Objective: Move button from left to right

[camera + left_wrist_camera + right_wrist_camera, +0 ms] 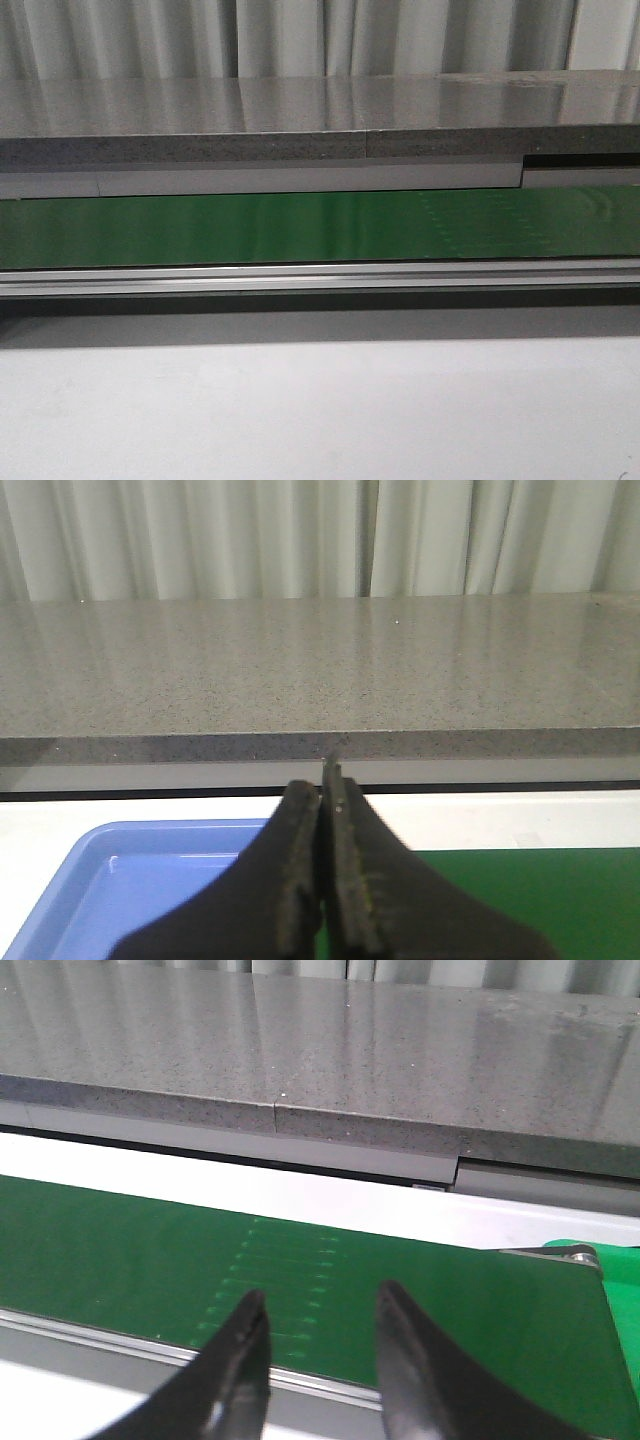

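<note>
button was not visible in any view; its bearing from either tool and its long axis could not be judged; which arm lay nearer could not be told. left tool [328, 780] had its fingers pressed together, nothing between them; it hung over the edge of a blue tray [90, 880] beside the green belt [300, 228]. right tool [318, 1310] stood parted over the belt, holding nothing. front view showed only bare belt, its rail [320, 278] and a grey tabletop [300, 105] behind; judgement: the button, if on the left, likely sat in the tray, out of frame.
</note>
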